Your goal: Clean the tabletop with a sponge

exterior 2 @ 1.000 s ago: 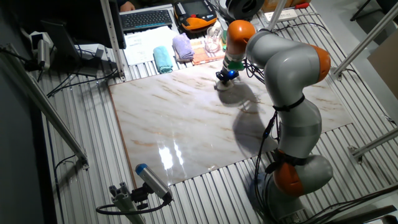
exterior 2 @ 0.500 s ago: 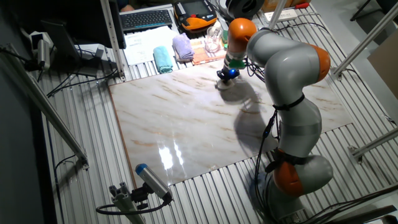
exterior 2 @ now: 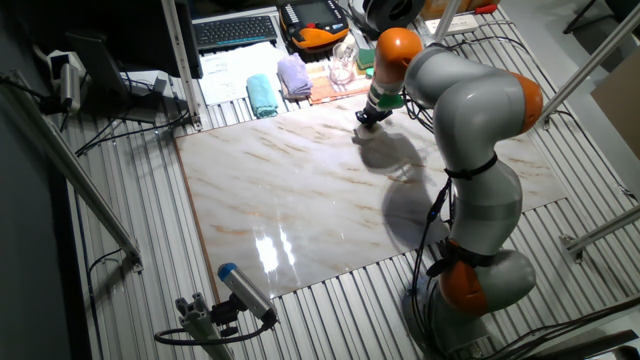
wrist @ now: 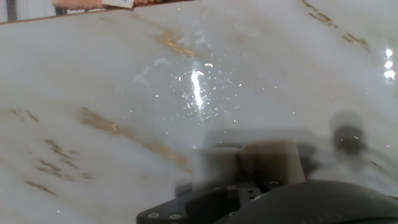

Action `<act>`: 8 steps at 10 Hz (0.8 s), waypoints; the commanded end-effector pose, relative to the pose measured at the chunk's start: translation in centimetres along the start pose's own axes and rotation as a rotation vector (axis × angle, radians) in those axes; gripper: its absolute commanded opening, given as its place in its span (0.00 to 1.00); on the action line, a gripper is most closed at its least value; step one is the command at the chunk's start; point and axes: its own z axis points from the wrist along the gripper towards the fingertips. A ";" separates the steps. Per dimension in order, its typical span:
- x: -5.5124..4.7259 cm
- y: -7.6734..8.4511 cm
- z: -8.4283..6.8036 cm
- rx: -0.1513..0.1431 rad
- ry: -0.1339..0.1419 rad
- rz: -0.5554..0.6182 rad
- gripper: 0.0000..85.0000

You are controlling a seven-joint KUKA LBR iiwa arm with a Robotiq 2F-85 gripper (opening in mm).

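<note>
Cream sponge (wrist: 264,163) sits pinched in the gripper (exterior 2: 372,117) and held a little above the slab (exterior 2: 300,200) near its far edge — the hand view shows the block blurred at the bottom of the frame, marble veins and a glint of light just ahead of it. No wiping stroke is in hand. The next move calls for lowering the sponge, then steady downward pressure while sweeping it toward the broad unwiped middle — and keeping clear of the cloths (exterior 2: 262,96) beyond the edge.
</note>
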 end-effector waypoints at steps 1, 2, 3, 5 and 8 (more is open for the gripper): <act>-0.1 0.1 0.4 0.003 0.001 -0.008 0.00; -0.2 0.1 0.8 -0.006 0.005 -0.014 0.00; -0.3 0.1 1.0 -0.010 0.005 -0.023 0.00; -0.4 0.1 1.1 -0.017 0.001 -0.049 0.00; -0.4 -0.3 1.4 -0.019 -0.007 -0.087 0.00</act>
